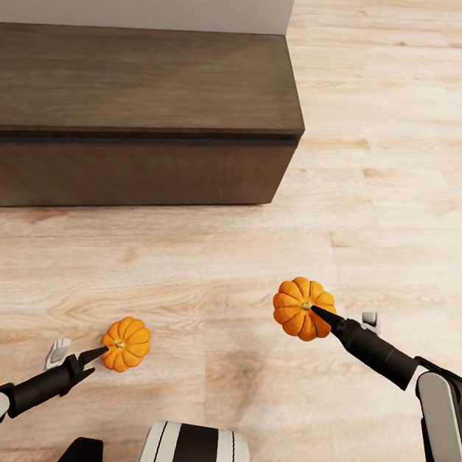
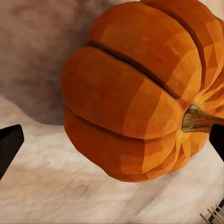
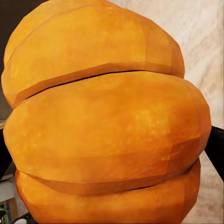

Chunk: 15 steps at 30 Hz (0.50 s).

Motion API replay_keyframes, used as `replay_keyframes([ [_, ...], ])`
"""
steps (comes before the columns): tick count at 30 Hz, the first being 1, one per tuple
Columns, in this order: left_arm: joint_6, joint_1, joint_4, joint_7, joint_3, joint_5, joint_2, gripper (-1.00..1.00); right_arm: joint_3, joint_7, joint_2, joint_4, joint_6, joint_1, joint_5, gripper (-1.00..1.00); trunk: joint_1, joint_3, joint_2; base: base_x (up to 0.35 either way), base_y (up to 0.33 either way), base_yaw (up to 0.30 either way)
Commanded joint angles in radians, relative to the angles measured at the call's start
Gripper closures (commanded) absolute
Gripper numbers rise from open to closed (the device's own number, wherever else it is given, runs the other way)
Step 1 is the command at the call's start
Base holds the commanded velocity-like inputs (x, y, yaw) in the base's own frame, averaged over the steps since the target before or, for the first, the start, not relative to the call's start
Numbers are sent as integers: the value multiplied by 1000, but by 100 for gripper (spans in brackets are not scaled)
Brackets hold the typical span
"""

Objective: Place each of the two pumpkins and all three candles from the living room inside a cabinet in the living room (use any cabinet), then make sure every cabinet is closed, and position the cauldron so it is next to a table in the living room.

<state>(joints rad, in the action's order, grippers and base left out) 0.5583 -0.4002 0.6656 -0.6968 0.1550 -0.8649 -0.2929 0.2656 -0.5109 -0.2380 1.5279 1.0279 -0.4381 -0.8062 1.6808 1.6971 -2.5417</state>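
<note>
Two pumpkins are in front of the cabinet point(image 1: 129, 118), whose fronts look shut: we have our left gripper point(image 1: 96, 354) open at one pumpkin point(image 1: 126, 344) and our right gripper point(image 1: 322, 316) clamped on the other pumpkin point(image 1: 303, 307), nearer the cabinet's end.
</note>
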Motion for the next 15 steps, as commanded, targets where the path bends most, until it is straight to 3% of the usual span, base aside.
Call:
replay_keyframes([
  [1,8,0,0,-1,1,-5,1,-100,1,-8,0,0,5,-1,4,100,0,0,0,0,-46,0],
  [8,7,0,0,-1,1,-5,0,-100,1,-9,0,0,5,-1,4,100,0,0,0,2,-12,0],
  [15,7,0,0,-1,3,-5,1,-100,1,-9,0,0,5,-1,4,100,0,0,0,97,-78,0],
])
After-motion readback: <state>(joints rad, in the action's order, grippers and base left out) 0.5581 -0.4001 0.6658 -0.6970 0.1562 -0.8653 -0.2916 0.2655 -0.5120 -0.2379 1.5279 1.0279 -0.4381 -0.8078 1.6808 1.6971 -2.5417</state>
